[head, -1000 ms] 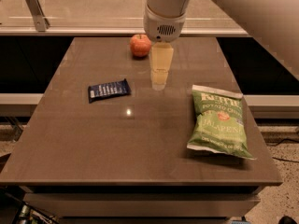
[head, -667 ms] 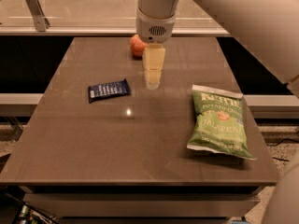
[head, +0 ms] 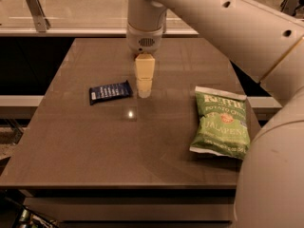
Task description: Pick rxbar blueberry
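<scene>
A big brown table [head: 85, 146] is filling most of the picture, with its far edge running along the top. A fat white robot arm [head: 228, 27] is reaching in from the right side and bending down over the back middle of the table. A green chip bag [head: 221, 122] is lying flat on the right side of the table, well apart from the other things. The cream-colored gripper [head: 144, 92] is hanging straight down from the arm near the middle of the picture, with its tip pointing at the tabletop (from this side I cannot say if it is spread apart or pressed together, and it is not holding anything). The rxbar blueberry [head: 110, 91] is lying flat on the table just to the left of the gripper, not touching it.
</scene>
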Available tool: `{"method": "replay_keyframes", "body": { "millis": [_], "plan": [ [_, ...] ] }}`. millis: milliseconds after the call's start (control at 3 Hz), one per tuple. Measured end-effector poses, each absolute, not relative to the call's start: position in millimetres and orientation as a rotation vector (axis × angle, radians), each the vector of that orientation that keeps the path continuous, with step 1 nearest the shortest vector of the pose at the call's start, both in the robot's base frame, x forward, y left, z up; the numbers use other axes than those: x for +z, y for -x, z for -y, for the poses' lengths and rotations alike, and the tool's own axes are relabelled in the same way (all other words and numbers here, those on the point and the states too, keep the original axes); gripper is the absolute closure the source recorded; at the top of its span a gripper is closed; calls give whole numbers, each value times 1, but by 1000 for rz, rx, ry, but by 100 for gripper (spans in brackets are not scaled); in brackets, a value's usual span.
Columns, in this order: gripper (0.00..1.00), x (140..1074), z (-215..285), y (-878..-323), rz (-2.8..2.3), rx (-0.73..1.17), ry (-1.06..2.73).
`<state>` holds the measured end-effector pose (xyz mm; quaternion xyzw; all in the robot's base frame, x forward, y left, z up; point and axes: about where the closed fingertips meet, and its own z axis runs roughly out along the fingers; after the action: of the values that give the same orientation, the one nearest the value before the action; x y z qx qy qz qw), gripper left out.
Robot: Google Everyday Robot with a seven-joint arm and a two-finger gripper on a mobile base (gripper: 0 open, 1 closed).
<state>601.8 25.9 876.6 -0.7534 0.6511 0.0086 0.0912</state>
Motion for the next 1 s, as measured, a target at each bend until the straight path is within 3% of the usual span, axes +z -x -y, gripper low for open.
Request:
{"method": "replay_keyframes", "body": {
  "millis": [1000],
  "plan": [
    [0, 841, -82, -596, -1835, 30, 2312]
  ]
}}
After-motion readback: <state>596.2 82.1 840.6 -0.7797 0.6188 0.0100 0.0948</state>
